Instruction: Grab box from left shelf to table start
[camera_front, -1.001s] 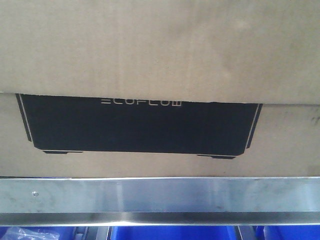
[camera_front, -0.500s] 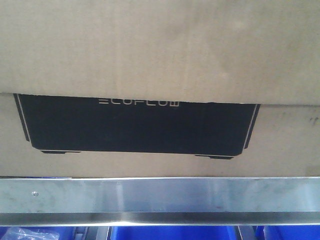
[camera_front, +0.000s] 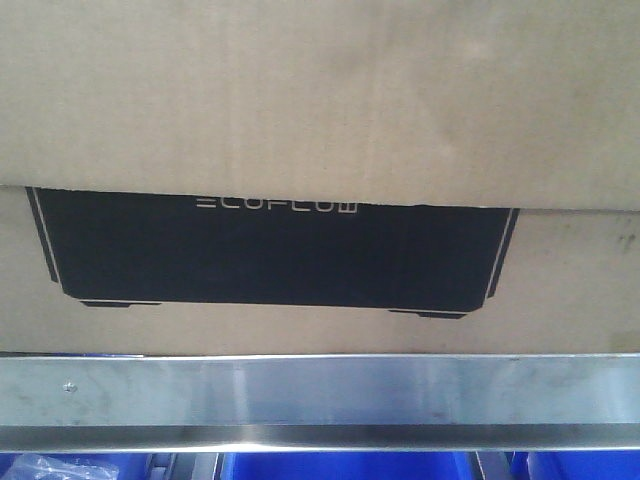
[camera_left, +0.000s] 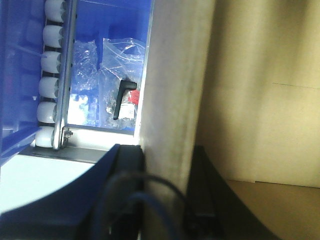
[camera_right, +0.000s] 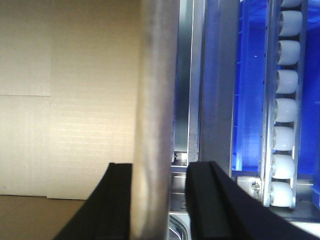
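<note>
The box (camera_front: 320, 100), brown corrugated cardboard, fills the upper three quarters of the front view. It sits on the shelf behind the brushed silver shelf rail (camera_front: 320, 390), which runs the full width across the lower part of the frame. A flap overhangs the top edge of the box's black panel (camera_front: 270, 250), which lies left of centre and carries pale ECOFLOW lettering (camera_front: 277, 206) along its top edge. Blue bins (camera_front: 340, 466) show in a strip along the bottom edge, below the rail.

In the left wrist view, a thin cardboard wall of the box (camera_left: 175, 75) rises up the middle of the frame. The left gripper (camera_left: 165, 150) pinches it at the bottom, one dark finger pressed to each face.

In the right wrist view, the right gripper (camera_right: 159, 167) straddles a blurred cardboard edge at bottom centre. One finger lies against the edge and a sliver shows beside the other, so I cannot tell whether it clamps.

White rollers (camera_right: 285, 110) run down the right side of that frame. Another roller row (camera_left: 50, 60) runs down the upper left of the left wrist view. Beside it, clear plastic bags (camera_left: 110, 65) hold a small black handle (camera_left: 122, 100).
</note>
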